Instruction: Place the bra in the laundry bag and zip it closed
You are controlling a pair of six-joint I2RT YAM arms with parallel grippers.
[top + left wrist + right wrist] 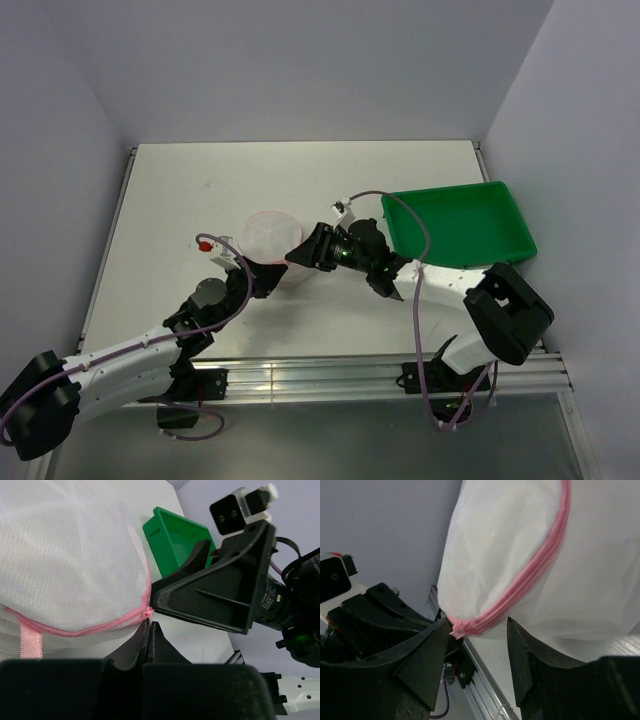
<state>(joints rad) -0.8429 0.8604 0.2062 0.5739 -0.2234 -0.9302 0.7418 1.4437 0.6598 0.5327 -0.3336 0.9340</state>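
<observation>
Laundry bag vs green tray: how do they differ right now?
Look: the laundry bag is white translucent mesh with a pink zip line; the green tray is solid green.
Shape: the bag is rounded, the tray shallow, rectangular and open-topped.
Contact: the left gripper and right gripper are at the bag's zip; the tray sits apart to the right.
Shared: both are on the table.

The white table [180,200] carries the laundry bag [270,238] and, further right, a green tray [460,222].
</observation>
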